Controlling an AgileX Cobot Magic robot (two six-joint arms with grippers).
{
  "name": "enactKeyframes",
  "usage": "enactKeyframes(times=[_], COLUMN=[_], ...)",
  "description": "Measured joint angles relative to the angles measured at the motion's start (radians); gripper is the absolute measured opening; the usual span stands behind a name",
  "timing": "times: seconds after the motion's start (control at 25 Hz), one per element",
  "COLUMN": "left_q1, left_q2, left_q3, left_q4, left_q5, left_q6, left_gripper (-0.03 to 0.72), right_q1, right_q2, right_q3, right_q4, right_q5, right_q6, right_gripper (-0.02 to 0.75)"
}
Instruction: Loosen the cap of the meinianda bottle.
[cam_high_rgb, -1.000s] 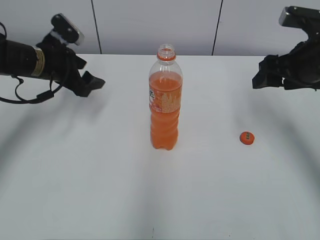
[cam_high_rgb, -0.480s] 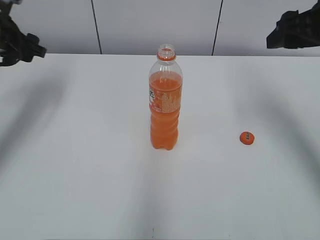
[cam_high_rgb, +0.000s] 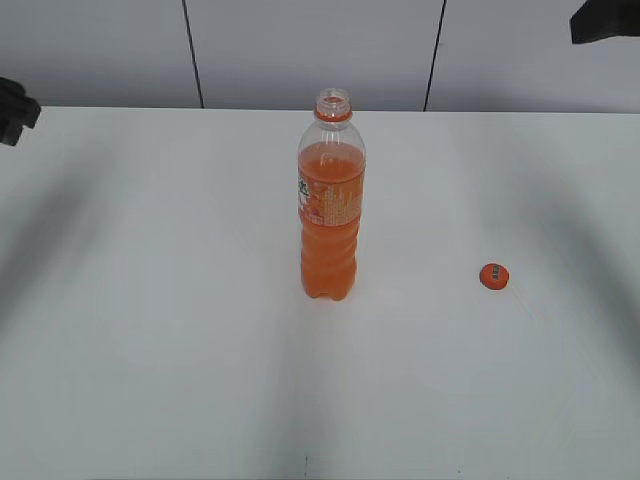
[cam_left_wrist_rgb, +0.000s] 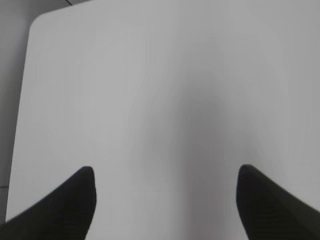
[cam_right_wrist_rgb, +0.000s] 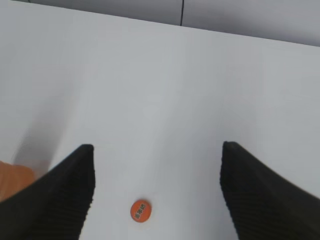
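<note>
Bright, even light; soft grey shadows streak the table (cam_high_rgb: 150, 350); wrist views slightly blurred.

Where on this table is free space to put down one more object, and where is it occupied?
The table is bare to the left of the meinianda bottle, along the whole front edge, and between the bottle and the cap. Behind the cap it is free too. Only those two spots are occupied; nowhere is crowded.

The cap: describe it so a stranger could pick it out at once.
Start from the meinianda bottle standing open-necked mid-table. Look right, about level with the bottle's base: the cap lies alone on the white surface, a small orange disc with dark print on top.
</note>
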Motion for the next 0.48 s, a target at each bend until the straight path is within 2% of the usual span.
enactKeyframes(times=[0.24, 0.48], left_q1=[0.0, 0.0], left_q2=[-0.038, -0.087], left_q3=[-0.054, -0.069], left_q4=[-0.23, -0.337], left_q5=[0.291, 0.462], left_q6=[0.204, 0.233], left_gripper=[0.528, 0.529], right_q1=[0.0, 0.0], right_q2=[-0.001, -0.002], right_q3=[-0.158, -0.277], right_q4=[-0.145, -0.195], right_q5=[0.228, 0.505], right_q6=[0.089, 0.12], right_gripper=[0.586, 0.586])
